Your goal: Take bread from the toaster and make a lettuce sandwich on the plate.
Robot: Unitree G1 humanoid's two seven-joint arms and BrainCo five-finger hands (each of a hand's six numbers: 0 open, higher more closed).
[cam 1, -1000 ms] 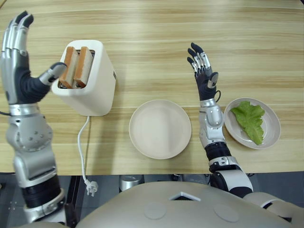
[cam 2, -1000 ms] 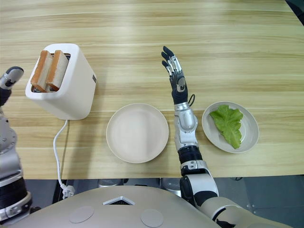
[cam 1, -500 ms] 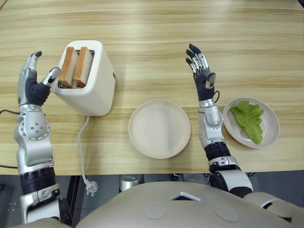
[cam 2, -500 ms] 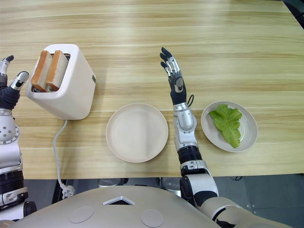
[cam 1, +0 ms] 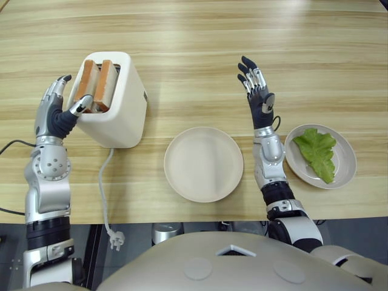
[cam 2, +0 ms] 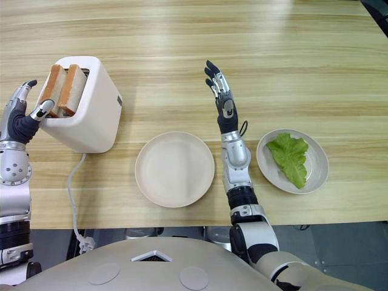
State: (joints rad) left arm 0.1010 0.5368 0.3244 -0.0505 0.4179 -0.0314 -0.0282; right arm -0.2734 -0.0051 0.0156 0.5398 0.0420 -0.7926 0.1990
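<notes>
Two bread slices (cam 1: 97, 85) stand upright in the toaster (cam 1: 124, 115) slots, toward the table's (cam 1: 200, 48) left edge. Left hand (cam 1: 57, 112) is against the toaster's left side, fingers uncurled, gripping nothing, thumb tip at the top rim by the slices. Plate (cam 1: 204, 163) sits mid front edge. Right hand (cam 1: 257, 94) is raised, fingers spread, holding nothing, between the plate and the dish (cam 1: 348, 160) with lettuce (cam 1: 318, 151) at front right.

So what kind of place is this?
Likely a mock breakfast table for robot practice: a toaster with two bread slices, an empty plate, and a lettuce leaf on a second plate.
</notes>
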